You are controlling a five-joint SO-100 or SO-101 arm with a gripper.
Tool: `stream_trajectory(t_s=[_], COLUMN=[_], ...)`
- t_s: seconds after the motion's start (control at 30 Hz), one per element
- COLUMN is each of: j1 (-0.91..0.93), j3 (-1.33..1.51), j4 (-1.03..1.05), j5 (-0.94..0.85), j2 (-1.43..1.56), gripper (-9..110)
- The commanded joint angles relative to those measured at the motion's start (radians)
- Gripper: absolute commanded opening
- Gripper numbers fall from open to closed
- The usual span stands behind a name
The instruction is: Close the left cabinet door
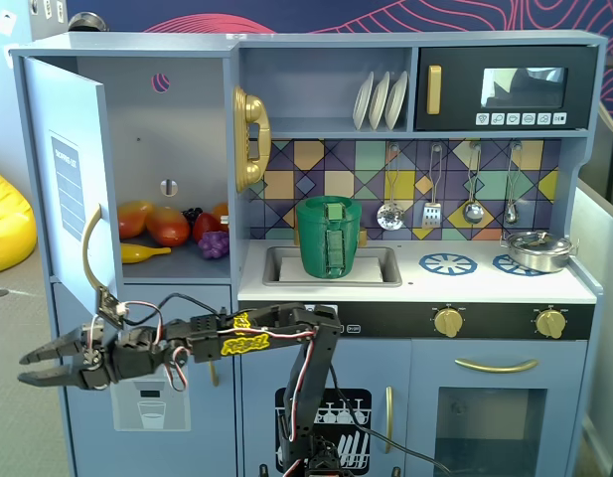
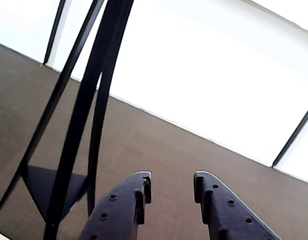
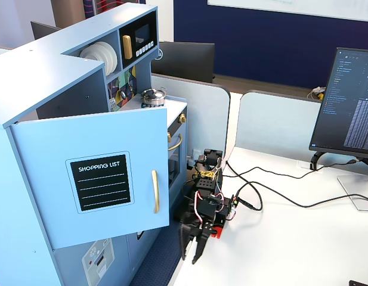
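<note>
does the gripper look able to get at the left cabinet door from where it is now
Probably yes. The left cabinet door stands wide open, and the open gripper hangs just below its lower edge with nothing visible between them; it touches nothing yet.

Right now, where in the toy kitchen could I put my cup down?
The white counter between the sink and the silver pot is bare. The open cupboard shelf is crowded with toy fruit, and a green container fills the sink.
</note>
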Motion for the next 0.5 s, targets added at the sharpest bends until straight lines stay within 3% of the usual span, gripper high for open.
stream_trajectory(t_s=[0.0,0.47], j1=[0.080,0.252], j3=[-0.106,0.107], j4=[0.014,0.028], j5=[-0.006,-0.029], j2=[-0.003,0.172], gripper=[0,0])
